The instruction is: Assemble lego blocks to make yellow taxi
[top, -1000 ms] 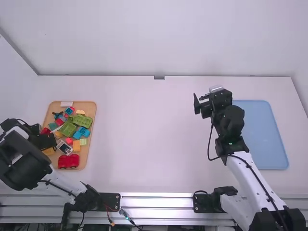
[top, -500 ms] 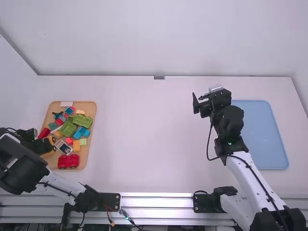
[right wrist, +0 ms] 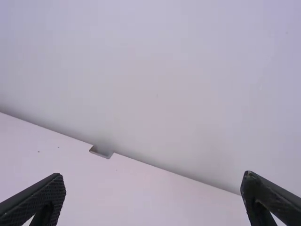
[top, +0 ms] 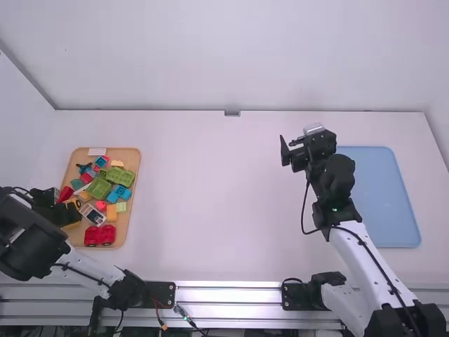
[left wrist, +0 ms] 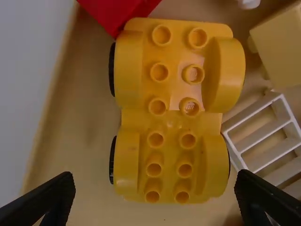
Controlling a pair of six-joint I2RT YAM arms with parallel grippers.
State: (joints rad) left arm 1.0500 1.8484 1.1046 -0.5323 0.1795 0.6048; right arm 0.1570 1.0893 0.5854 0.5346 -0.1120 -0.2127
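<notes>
Base point(left wrist: 170, 123), yellow, one, at tray's point(top: 125, 226) eight o'clock, near edge; left gripper point(top: 78, 210) there, right gripper point(top: 288, 145) at table's point(top: 217, 203) two o'clock, both spread wide; open table beyond tray's three o'clock.

The yellow wheeled base point(left wrist: 172, 123) lies studs-up on the tan tray point(left wrist: 84, 146).

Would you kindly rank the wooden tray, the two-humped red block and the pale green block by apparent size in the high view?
1. Wooden tray
2. Two-humped red block
3. Pale green block
</notes>
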